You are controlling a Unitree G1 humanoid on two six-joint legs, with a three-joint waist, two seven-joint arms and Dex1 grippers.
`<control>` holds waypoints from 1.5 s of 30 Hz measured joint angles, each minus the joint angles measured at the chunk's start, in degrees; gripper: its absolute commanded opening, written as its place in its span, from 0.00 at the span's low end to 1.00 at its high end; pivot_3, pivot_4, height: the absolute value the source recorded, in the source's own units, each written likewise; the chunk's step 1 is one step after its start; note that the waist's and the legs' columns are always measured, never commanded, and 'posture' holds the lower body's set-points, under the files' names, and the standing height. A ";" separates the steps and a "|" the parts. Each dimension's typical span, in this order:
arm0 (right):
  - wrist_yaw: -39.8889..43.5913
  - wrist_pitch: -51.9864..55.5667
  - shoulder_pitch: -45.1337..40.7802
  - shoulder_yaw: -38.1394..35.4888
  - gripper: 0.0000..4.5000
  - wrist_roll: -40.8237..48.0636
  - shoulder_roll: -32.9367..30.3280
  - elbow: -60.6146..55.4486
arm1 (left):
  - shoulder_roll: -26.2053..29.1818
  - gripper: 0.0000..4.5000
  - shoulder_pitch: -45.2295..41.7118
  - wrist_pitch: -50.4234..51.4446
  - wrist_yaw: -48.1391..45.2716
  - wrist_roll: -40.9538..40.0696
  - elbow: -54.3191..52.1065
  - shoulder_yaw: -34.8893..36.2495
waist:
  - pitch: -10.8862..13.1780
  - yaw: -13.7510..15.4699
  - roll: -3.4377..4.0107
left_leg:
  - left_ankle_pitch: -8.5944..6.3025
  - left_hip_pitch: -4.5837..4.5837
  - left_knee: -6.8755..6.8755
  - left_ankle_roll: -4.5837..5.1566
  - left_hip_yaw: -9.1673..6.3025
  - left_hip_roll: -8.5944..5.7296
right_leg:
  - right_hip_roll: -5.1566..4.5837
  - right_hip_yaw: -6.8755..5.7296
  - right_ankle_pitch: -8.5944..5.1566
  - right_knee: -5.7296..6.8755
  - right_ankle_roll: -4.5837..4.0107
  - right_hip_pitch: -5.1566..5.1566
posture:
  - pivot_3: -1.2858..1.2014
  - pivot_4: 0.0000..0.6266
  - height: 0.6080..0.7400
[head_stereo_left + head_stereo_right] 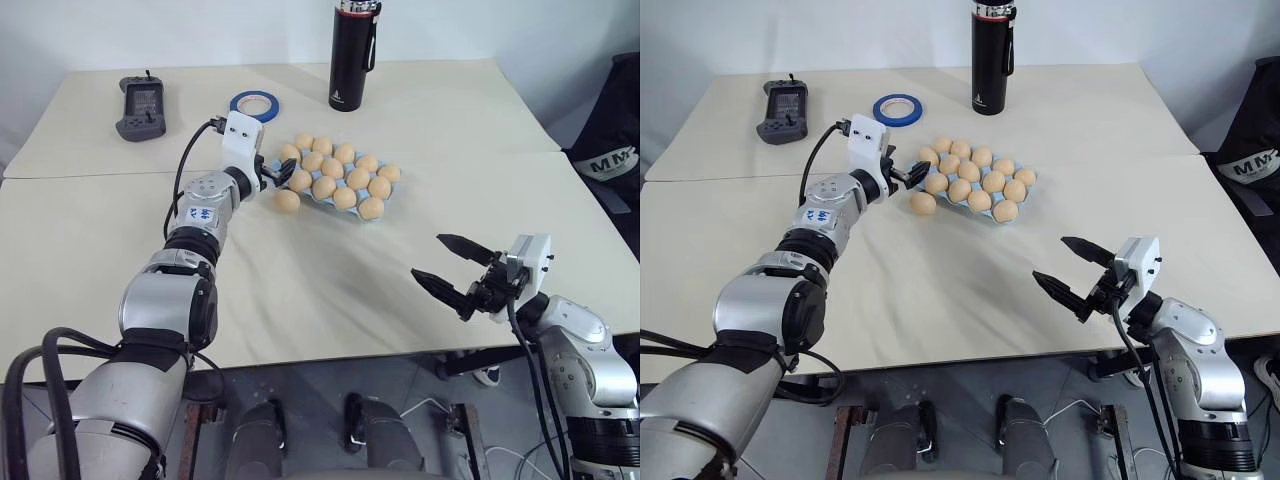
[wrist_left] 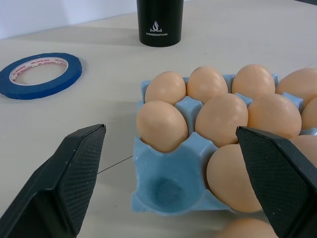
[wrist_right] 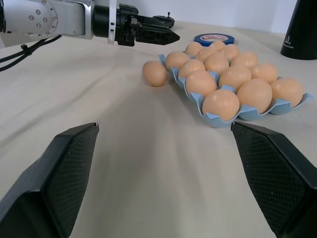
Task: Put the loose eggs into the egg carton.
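Note:
The light blue egg carton lies mid-table, and several tan eggs sit in its cups. The corner cup nearest my left gripper is empty. One loose egg rests on the table against the carton's near-left side, also visible from the right wrist. My left gripper hovers level at that corner, open, with nothing between its fingers. My right gripper stands open and empty over the table's near right part, well short of the carton.
A black bottle stands at the back, beyond the carton. A blue tape roll lies just behind my left wrist. A grey handheld device sits back left. A black bag hangs off the table's right edge.

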 measured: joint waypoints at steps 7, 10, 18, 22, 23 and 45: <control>-0.01 0.32 -0.27 0.00 1.00 0.02 -0.04 -0.01 | 0.26 1.00 0.33 -0.63 -3.37 0.78 -0.47 -0.83 | 0.00 0.00 0.00 | 0.00 0.00 0.00 0.00 0.01 0.00 | 0.00 0.00 0.00 0.00 0.00 0.00 | 0.52 0.24 1.00; -0.34 0.69 -0.10 0.00 1.00 0.05 -0.04 -0.56 | 1.11 1.00 2.80 -0.58 -10.26 0.76 -4.50 -1.90 | -0.01 -0.08 0.01 | 0.00 0.02 0.00 -0.01 0.03 0.01 | 0.02 0.00 0.00 0.02 0.00 0.00 | 0.52 0.24 1.00; -0.92 1.72 2.89 -0.68 1.00 0.29 -0.08 -2.13 | 5.00 1.00 20.81 9.32 -19.00 -1.51 -32.95 -3.45 | -0.01 -0.11 0.01 | 0.02 0.05 0.10 -0.02 0.03 0.03 | 0.02 0.06 -0.01 0.32 -0.02 -0.02 | 0.52 0.24 1.00; -1.01 2.43 1.57 -0.69 1.00 0.49 -0.10 -2.27 | 3.94 1.00 29.78 17.67 -20.12 -3.82 -49.79 -5.19 | -0.01 0.14 0.01 | -0.14 0.02 0.53 -0.22 -0.03 0.07 | -0.01 0.07 -0.02 0.52 -0.04 0.00 | 0.52 0.24 1.00; -0.99 2.48 1.23 -0.66 1.00 0.49 -0.10 -2.27 | 3.69 1.00 30.95 19.50 -20.15 -4.45 -52.81 -5.54 | 0.00 0.16 0.01 | -0.13 0.01 0.56 -0.22 -0.04 0.07 | -0.01 0.07 -0.01 0.48 -0.06 0.02 | 0.52 0.24 1.00; -1.37 3.75 1.64 -0.70 1.00 0.49 -0.14 -3.17 | 5.80 1.00 43.81 35.91 -17.42 -8.75 -73.25 -9.90 | -0.14 0.02 0.24 | -0.12 -0.07 0.28 -0.23 -0.29 0.17 | 0.76 0.63 0.70 -1.07 -0.74 0.09 | 0.52 0.24 1.00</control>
